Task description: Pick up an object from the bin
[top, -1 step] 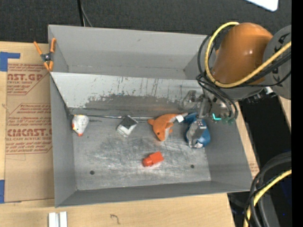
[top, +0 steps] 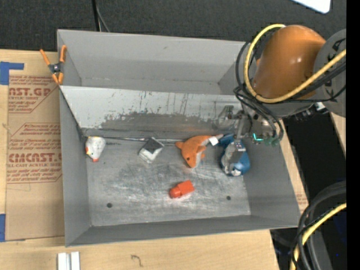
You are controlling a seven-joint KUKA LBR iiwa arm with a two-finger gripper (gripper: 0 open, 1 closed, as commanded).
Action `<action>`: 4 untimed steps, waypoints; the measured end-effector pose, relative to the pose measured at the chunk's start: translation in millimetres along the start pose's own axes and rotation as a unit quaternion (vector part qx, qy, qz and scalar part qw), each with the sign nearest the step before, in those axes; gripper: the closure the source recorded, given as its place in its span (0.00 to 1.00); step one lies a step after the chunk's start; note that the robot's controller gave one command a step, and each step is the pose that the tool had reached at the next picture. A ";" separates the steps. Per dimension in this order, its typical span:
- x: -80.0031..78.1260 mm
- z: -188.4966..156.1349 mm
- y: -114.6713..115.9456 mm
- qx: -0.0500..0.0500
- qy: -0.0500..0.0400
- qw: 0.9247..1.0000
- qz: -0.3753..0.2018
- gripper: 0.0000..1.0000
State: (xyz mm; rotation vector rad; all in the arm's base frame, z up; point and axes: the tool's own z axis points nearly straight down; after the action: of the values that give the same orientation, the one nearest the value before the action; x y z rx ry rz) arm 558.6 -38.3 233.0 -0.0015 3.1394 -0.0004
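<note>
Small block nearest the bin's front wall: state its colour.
The small block is red-orange, seen best in the camera view.

Red print covers the cardboard sheet [top: 31,128] lying against the left wall of the bin [top: 169,55]. Near its top stands "CAST.GP". Lower down is "CMCAST." in large letters, and a small line beneath ends "CAST ACRYLIC SHEET". The other small lines cannot be read.

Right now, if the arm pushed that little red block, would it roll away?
Probably not. The red block looks boxy with flat sides, so it would likely slide on the bin floor rather than roll. It is small, so it is probably light and may skid or turn when nudged.
</note>
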 end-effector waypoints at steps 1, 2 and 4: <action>26.5 61.8 3.4 0.000 -0.002 1.000 -0.028 0.00; 31.6 123.7 40.4 0.000 -0.001 0.998 -0.060 0.00; 16.6 158.6 90.7 -0.001 0.000 0.989 -0.145 1.00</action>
State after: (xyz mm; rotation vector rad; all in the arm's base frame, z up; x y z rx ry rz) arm 542.3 52.3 74.3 -0.4559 3.1052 0.0017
